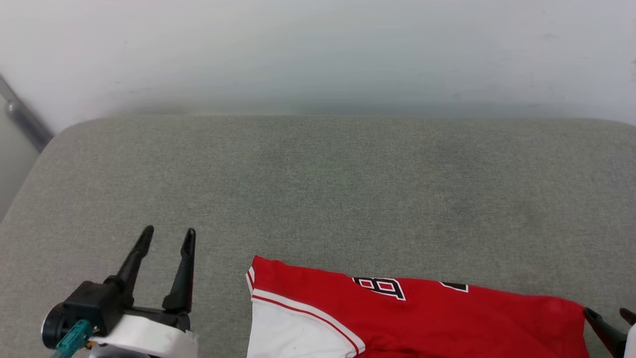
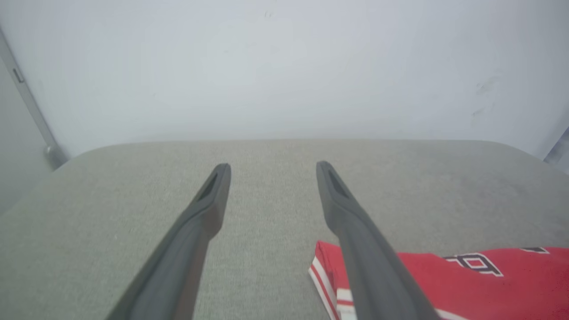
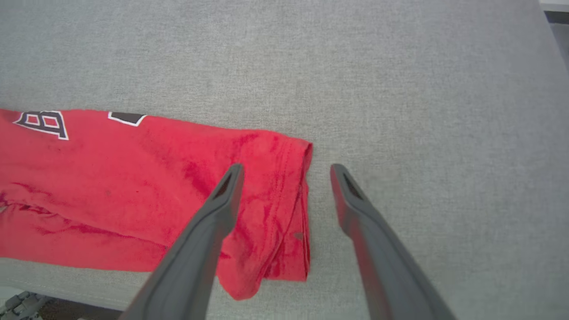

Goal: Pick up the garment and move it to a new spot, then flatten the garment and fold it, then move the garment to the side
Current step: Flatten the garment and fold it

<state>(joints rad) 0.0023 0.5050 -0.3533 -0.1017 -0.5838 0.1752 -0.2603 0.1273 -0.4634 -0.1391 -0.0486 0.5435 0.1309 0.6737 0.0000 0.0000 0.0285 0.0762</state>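
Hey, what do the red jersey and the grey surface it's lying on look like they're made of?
Red jersey shirt with white sleeve panel: soft knit fabric, probably synthetic sportswear, matte; it wrinkles softly and shows a stitched hem. Grey padded surface: woven upholstery cloth, matte, with a fine heathered weave and rounded, cushion-like corners; what lies underneath cannot be told.

garment (image 1: 447, 323) cut off below, right tool (image 1: 605, 312) clipped

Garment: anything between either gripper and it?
Nothing visible. The garment lies on the grey cushion. The open left gripper hangs beside its sleeve end, with cushion alone between them. The open right gripper straddles its hem edge.
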